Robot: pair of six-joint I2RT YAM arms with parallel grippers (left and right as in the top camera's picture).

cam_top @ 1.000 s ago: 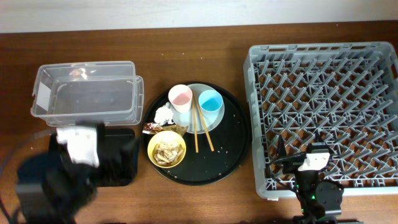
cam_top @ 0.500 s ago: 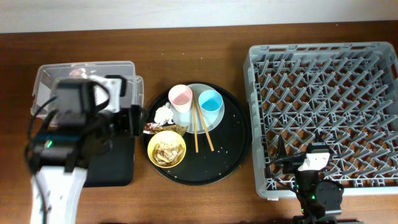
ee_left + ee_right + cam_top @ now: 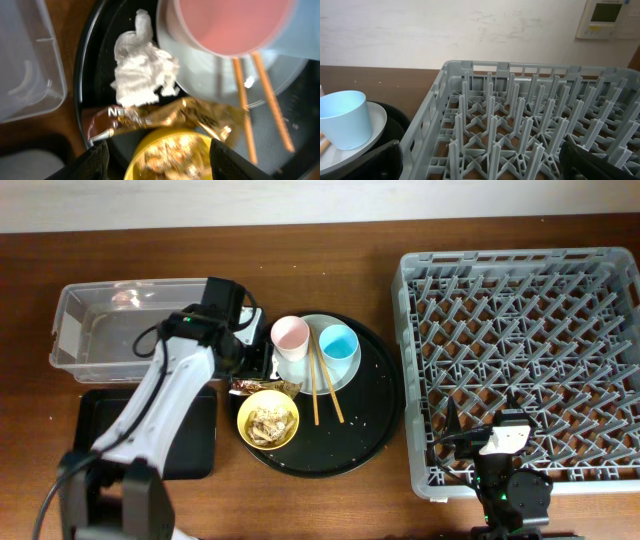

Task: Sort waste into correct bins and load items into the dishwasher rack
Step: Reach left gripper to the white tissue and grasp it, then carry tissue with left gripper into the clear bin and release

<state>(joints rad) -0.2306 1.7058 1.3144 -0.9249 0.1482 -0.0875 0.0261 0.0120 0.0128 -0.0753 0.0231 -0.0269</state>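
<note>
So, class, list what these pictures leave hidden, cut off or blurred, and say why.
Tissue: overhead, mostly under the left gripper.
Bowl: left wrist, blurred, cut by the bottom edge.
Pink cup: left wrist, cut by the top edge.
Black tray: overhead, partly under the left arm.

Under my left wrist the tissue is white and the crinkled wrapper brown-gold with pale lettering. Beside them are a pink cup, a yellow bowl of beige scraps, orange-tan chopsticks and a black round tray. My right wrist shows a light blue cup, a grey rack gridded with pegs, and a dark brown surface.
</note>
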